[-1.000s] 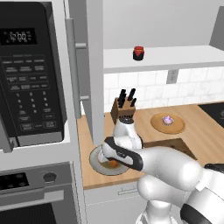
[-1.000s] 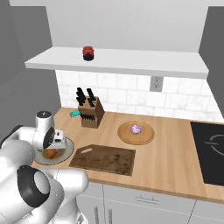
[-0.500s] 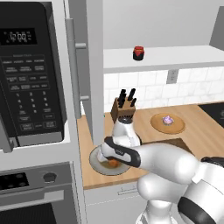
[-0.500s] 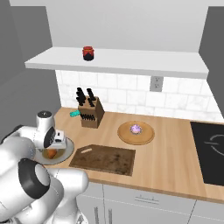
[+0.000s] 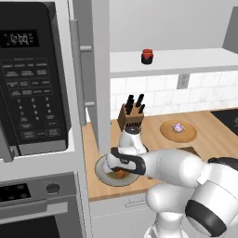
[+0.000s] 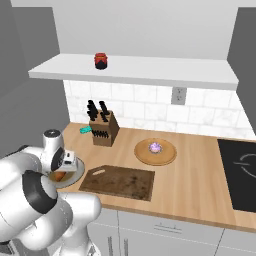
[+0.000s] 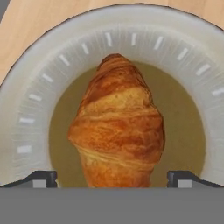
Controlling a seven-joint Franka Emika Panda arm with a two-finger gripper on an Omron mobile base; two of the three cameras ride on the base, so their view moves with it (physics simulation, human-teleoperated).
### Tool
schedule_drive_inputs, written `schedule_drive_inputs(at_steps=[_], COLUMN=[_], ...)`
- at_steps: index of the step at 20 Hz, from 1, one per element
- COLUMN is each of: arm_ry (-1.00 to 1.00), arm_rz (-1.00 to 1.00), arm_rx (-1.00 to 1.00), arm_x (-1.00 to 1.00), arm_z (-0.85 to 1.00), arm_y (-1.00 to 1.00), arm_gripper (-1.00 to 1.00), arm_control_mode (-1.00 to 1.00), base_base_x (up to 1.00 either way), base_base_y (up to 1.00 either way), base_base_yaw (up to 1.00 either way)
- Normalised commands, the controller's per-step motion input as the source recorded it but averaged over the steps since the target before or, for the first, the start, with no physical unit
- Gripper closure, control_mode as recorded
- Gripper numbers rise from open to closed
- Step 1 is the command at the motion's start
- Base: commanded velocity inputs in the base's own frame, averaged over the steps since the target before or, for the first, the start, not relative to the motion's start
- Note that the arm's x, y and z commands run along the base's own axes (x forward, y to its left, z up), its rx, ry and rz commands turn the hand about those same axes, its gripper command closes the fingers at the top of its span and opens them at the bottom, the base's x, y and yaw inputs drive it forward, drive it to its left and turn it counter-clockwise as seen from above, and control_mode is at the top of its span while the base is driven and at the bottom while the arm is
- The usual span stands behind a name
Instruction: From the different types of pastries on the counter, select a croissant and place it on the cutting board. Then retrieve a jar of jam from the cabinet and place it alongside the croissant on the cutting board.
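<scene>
Kitchen counter point(image 6: 200, 175), tan wood grain: 1 croissant on a plate, arm bent low over it.

Croissant point(image 7: 118, 127): golden-orange, browned ridged crust, lying in the olive centre of a pale round plate point(image 7: 26, 127) at the counter's left end. Gripper point(image 7: 111, 177) points down just above it, jaws spread wide either side, holding nothing. Cutting board point(image 6: 119, 181) beside the plate, bare. Wooden plate point(image 6: 167, 155) holds 1 pink-purple pastry point(image 6: 156, 147). Jam jar point(image 6: 101, 61) on the cabinet shelf point(image 6: 150, 75).
</scene>
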Motion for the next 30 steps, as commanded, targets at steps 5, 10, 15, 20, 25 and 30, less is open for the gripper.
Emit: schedule_drive_inputs(at_steps=[5,10,15,20,25,30], arm_ry=[0.0,-0.01,-0.12,-0.21,-0.05,0.0], arm_rz=[0.0,0.0,0.0,0.0,-0.01,-0.04], arm_rx=[-0.01,0.0,0.0,0.0,0.01,0.03], arm_x=[0.16,0.01,0.0,0.02,0.0,-0.02], arm_z=[-0.27,0.14,0.76,0.73,0.28,0.01], arm_y=[0.01,0.03,-0.08,-0.58,-0.99,-1.0], arm_gripper=[1.0,1.0,1.0,1.0,1.0,1.0], arm_control_mode=[-1.0,-1.0,-1.0,-1.0,-1.0,-1.0], base_base_x=[0.0,0.0,0.0,0.0,0.0,0.0], base_base_y=[0.0,0.0,0.0,0.0,0.0,0.0], base_base_yaw=[0.0,0.0,0.0,0.0,0.0,0.0])
